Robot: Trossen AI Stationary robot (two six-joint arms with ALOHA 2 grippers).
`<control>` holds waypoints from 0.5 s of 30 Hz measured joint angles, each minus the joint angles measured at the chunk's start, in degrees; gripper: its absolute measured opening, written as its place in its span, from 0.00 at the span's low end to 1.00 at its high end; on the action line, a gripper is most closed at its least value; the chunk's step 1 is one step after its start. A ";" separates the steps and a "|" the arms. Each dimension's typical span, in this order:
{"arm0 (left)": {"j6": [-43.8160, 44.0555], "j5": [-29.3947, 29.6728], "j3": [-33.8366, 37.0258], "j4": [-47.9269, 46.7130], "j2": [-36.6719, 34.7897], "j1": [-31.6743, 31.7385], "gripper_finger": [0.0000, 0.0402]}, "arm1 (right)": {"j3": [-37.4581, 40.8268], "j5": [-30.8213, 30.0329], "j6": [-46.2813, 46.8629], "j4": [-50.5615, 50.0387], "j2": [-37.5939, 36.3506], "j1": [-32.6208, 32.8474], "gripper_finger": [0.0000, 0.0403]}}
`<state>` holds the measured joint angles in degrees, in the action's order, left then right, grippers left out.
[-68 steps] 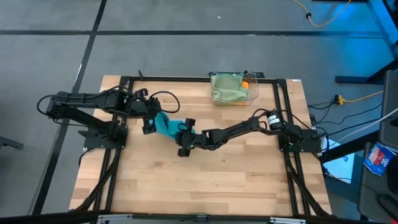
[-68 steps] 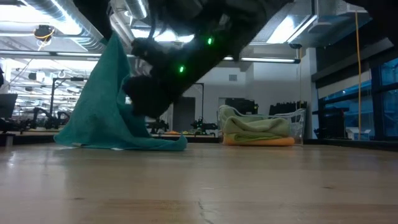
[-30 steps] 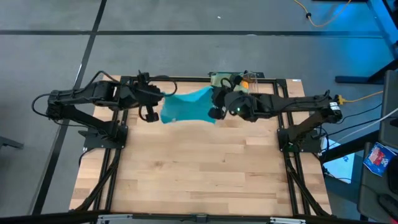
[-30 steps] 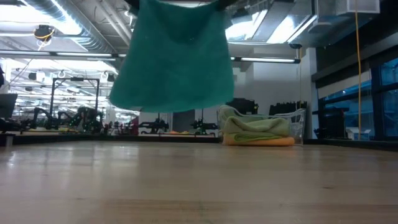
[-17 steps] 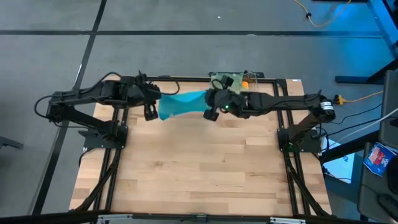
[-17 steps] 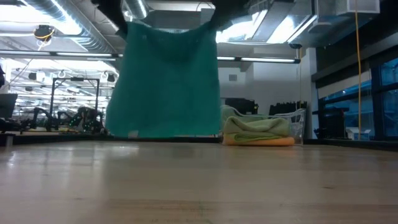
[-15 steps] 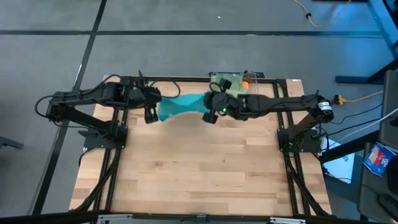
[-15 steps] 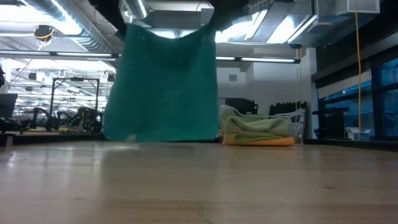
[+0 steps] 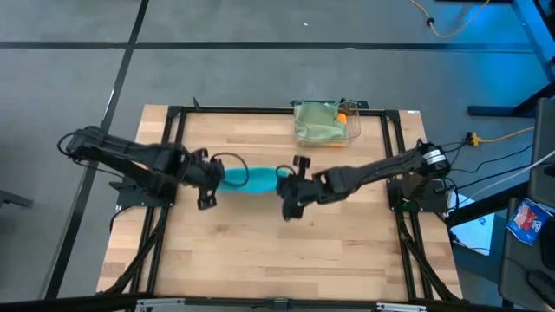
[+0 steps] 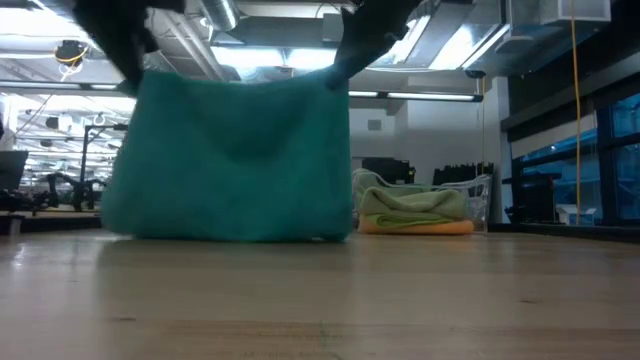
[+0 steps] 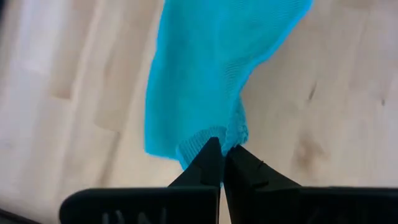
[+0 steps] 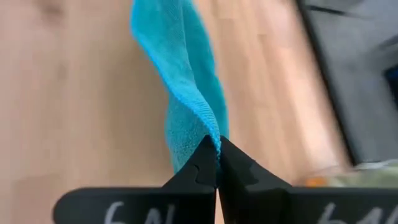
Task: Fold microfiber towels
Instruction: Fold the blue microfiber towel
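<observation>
I saw the teal towel (image 10: 230,160) hanging as a sheet over the middle of the tabletop (image 9: 277,251), its lower edge touching the wood; my left end effector (image 9: 211,179) was pinched tight on one top corner, my right end effector (image 9: 287,186) clamped on the other; beyond the towel sat the clear bin (image 9: 325,123) holding green and orange towels.

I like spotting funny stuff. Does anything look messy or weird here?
Nothing stands out. The teal towel hangs between the left gripper and right gripper, its bottom edge reaching the table.
</observation>
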<state>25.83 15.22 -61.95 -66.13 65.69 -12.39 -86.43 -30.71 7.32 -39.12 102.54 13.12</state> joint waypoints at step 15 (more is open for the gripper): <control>22.30 -4.63 18.41 26.79 0.00 -17.45 0.00 | -0.02 11.42 14.59 0.62 12.70 5.59 0.00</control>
<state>48.13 10.59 -43.54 -39.34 65.69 -29.83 -86.46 -19.29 21.91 -38.50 115.24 18.71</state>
